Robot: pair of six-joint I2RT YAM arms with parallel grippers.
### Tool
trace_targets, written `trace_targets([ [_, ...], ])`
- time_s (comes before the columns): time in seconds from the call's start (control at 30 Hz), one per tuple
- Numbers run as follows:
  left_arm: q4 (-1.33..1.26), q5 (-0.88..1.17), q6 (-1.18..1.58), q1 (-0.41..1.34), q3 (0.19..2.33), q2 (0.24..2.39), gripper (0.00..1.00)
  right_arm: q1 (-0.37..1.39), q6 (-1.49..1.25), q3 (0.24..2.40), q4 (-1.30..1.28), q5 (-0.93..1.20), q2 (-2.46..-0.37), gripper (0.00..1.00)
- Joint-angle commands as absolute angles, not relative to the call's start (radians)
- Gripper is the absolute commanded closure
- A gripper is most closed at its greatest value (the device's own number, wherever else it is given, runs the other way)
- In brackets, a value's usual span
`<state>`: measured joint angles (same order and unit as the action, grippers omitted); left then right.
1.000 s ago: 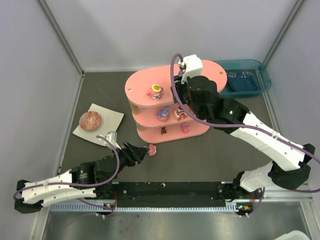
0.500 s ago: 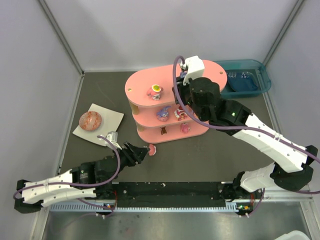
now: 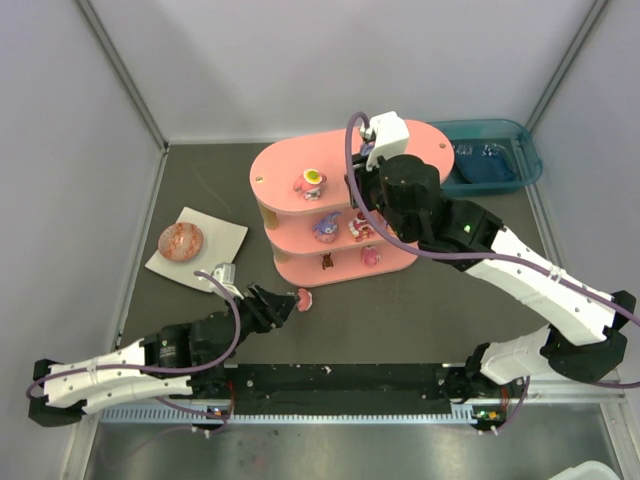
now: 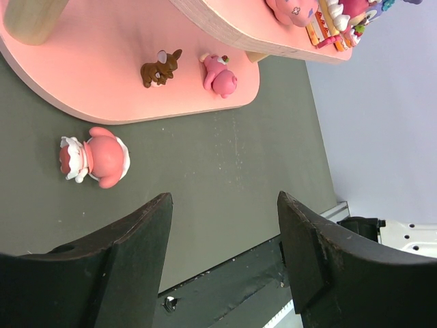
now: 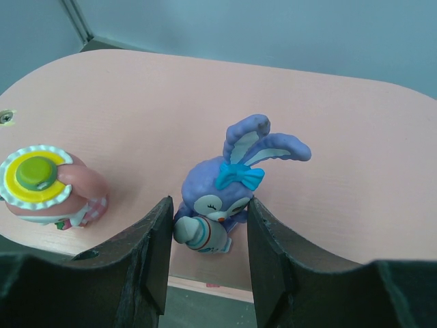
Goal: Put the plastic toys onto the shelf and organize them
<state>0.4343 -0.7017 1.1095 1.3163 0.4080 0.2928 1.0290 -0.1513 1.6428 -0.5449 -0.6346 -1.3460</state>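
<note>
My right fingers (image 5: 153,260) pinch the purple plastic bunny (image 5: 218,195) atop the pink wooden shelf (image 5: 341,150); left fingers (image 4: 136,239) gape empty, pink figurine (image 4: 95,160) just beyond.

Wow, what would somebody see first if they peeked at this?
Most likely the big pink shelf in the middle of the dark table, with tiny toys on its tiers. On its top tier the right gripper pinches a purple bunny with a blue bow. In front of the shelf a pink figurine lies on the table, just ahead of the open left gripper.
</note>
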Motion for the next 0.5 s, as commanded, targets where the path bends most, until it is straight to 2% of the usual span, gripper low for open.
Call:
trace_targets([
  [0.0, 0.426, -0.726, 1.126, 1.313, 0.428, 0.29, 0.32, 1.019, -0.138, 1.631, -0.586, -0.653, -1.339, 0.57],
  [0.1, 0.425, -0.727, 1.126, 1.313, 0.429, 0.287, 0.32, 1.017, -0.138, 1.632, -0.586, -0.655, -1.341, 0.51],
  [0.47, 0.429, -0.727, 1.127, 1.313, 0.426, 0.285, 0.31, 1.017, -0.146, 1.638, -0.586, -0.66, -1.344, 0.5],
])
